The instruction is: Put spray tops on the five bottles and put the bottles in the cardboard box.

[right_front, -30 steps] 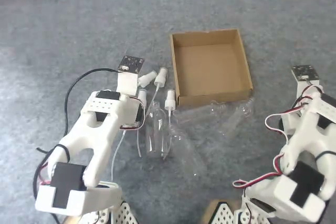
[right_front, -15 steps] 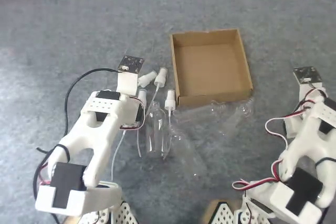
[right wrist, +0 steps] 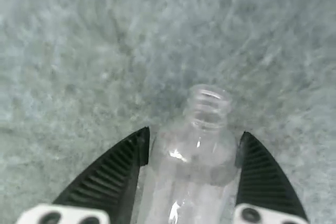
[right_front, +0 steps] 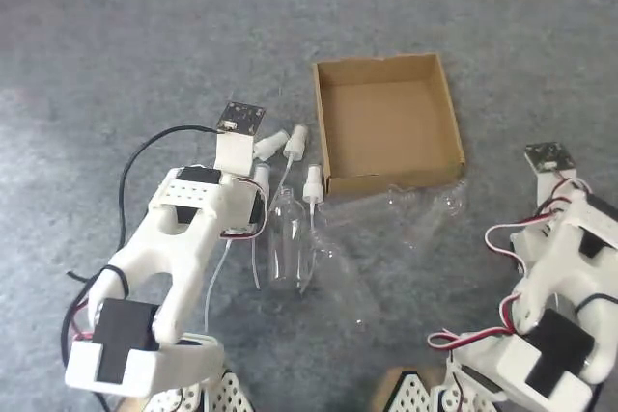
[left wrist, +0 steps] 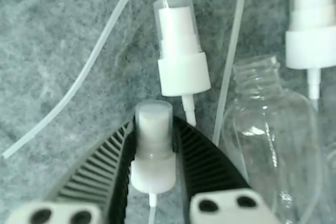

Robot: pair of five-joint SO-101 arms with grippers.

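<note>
My left gripper [left wrist: 153,124] is shut on a white spray top [left wrist: 152,153] that lies on the grey carpet. A second spray top [left wrist: 181,61] lies just beyond it, and a third spray top [left wrist: 312,24] is beside an uncapped clear bottle [left wrist: 268,129]. In the high view this gripper [right_front: 259,185] sits left of that bottle [right_front: 288,238]. My right gripper [right wrist: 193,135] is part open around another clear bottle [right wrist: 197,150], open neck pointing away, jaws beside its shoulders. The right arm [right_front: 570,238] stands right of the cardboard box [right_front: 396,180].
Two more spray tops [right_front: 296,140] lie left of the box, their thin tubes trailing over the carpet. Further clear bottles lie by the box's front wall [right_front: 425,205] and below the middle bottle [right_front: 338,282]. A black cable [right_front: 145,151] loops left of the left arm.
The right arm's wrist has shifted nearer and slightly left. The left arm and the loose bottles and tops have stayed put.
</note>
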